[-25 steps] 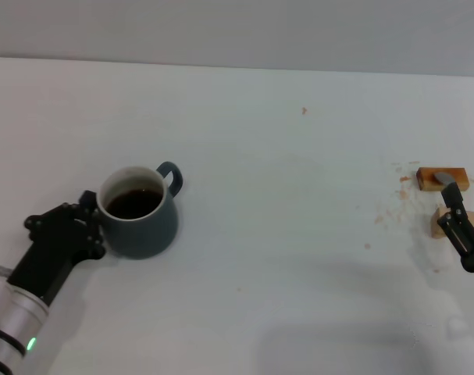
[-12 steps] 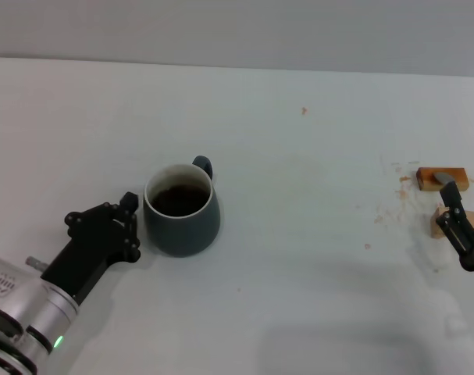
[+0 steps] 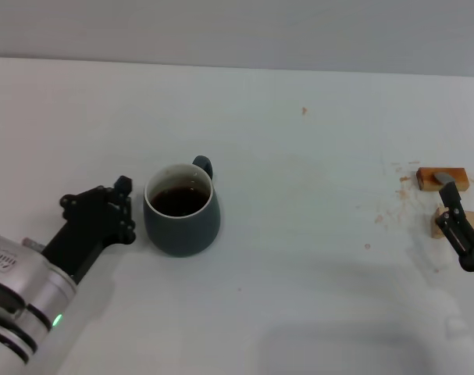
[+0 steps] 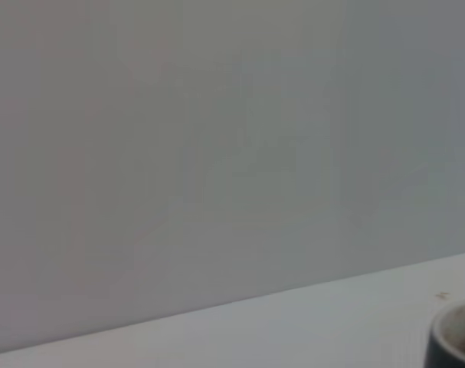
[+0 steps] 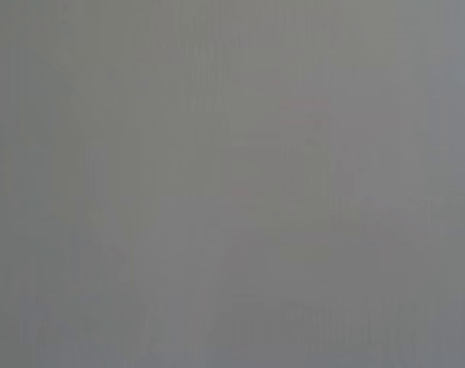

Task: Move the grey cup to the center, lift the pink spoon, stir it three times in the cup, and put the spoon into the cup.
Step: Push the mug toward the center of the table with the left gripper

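The white table (image 3: 299, 234) took up nearly all of the head view. On its left side lay the left arm, whose black left gripper (image 3: 121, 209) had drawn back a little from the grey cup (image 3: 182, 211) since half a second before, leaving a thin gap where it had been pressed close; whether its claw was spread or pressed together could not be told. The cup itself stood where it had been half a second earlier, left of the table's middle, well to the right of its place a second before. It stood upright, mouth up, dark liquid inside, with its loop handle pointing to the far side, away from the robot; its rim also showed at the corner of the left wrist view (image 4: 456, 337). The right gripper (image 3: 460, 226) hung at the table's right edge, unmoved, its claw state unclear, beside two tan wooden blocks (image 3: 441, 178). A grey spoon bowl (image 3: 444, 179) rested on the farther block.
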{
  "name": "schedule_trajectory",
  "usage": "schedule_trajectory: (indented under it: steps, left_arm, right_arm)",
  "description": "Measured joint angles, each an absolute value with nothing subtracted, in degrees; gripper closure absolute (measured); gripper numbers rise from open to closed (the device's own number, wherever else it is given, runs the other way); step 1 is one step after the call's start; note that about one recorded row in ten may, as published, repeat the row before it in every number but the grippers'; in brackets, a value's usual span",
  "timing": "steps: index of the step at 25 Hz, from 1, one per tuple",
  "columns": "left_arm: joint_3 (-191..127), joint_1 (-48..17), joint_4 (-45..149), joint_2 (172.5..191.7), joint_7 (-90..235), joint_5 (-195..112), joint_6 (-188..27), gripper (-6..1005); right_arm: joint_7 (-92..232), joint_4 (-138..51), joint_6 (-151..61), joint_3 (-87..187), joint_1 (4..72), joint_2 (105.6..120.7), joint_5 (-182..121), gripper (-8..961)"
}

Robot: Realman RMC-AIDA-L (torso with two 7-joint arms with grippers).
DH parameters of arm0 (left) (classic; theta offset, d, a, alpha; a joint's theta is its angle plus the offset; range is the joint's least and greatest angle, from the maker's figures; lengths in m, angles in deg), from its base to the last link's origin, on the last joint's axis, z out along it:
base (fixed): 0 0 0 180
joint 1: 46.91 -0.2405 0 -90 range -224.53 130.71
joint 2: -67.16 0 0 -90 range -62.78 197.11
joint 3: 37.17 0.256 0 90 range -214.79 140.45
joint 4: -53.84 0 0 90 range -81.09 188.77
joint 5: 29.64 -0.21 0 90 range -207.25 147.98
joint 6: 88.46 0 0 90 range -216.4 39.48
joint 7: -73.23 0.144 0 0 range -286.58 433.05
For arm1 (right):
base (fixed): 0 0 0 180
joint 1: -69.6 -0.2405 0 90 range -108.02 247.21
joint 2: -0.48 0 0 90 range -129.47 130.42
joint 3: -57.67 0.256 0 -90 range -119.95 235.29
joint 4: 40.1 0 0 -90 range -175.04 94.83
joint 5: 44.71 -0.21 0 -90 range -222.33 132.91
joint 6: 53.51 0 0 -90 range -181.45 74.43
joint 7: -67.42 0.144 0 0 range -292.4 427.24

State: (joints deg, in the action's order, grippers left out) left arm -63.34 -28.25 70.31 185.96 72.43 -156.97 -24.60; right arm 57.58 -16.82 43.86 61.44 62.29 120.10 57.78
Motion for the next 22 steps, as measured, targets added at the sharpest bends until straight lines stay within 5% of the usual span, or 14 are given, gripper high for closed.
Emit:
schedule_trajectory:
  steps: [22]
  left_arm:
    - [-54.9, -26.1, 77.0, 186.26, 72.1, -157.1, -26.9, 1001]
  right_arm:
    - [57.6, -16.8, 43.2, 61.4, 62.2, 120.09, 57.8, 157]
